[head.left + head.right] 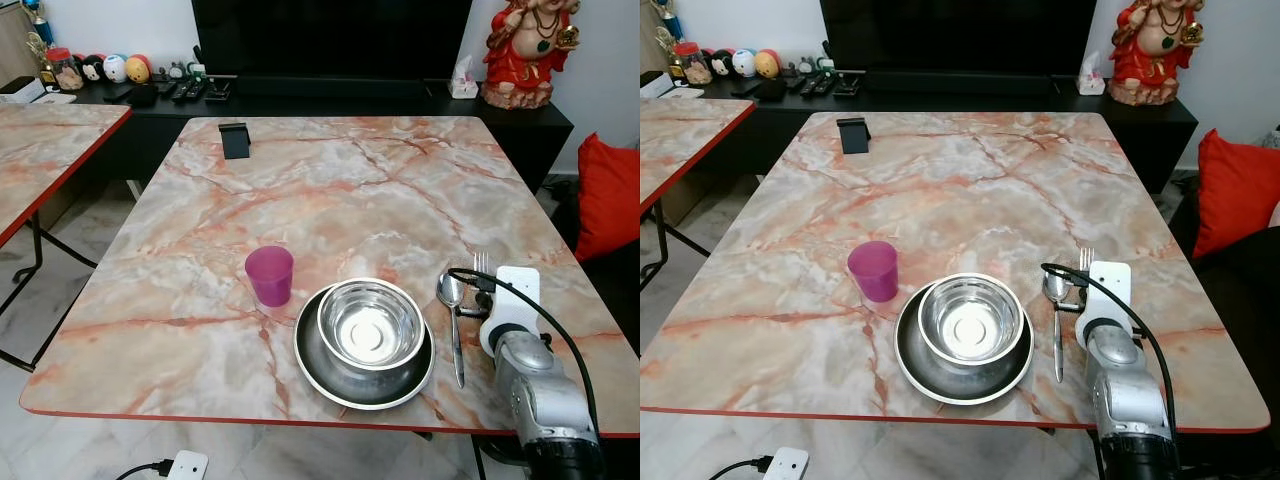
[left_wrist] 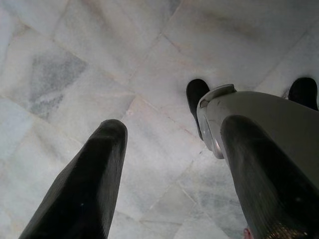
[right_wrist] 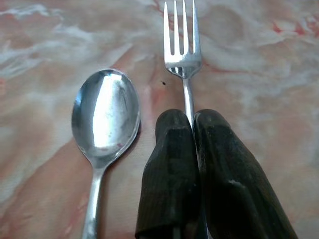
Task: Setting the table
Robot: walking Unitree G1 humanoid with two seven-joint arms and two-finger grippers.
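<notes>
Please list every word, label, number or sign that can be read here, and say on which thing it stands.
No readable text.
Small jar with a red lid on the black cabinet: its label is too small and blurred to read.
Purple plastic cup, steel bowl, steel spoon and steel fork: no markings visible.

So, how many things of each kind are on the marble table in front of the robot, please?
Cup: 1
Bowl: 1
Plate: 1
Spoon: 1
Fork, held in the right gripper: 1
Black stand: 1
Total: 6
</notes>
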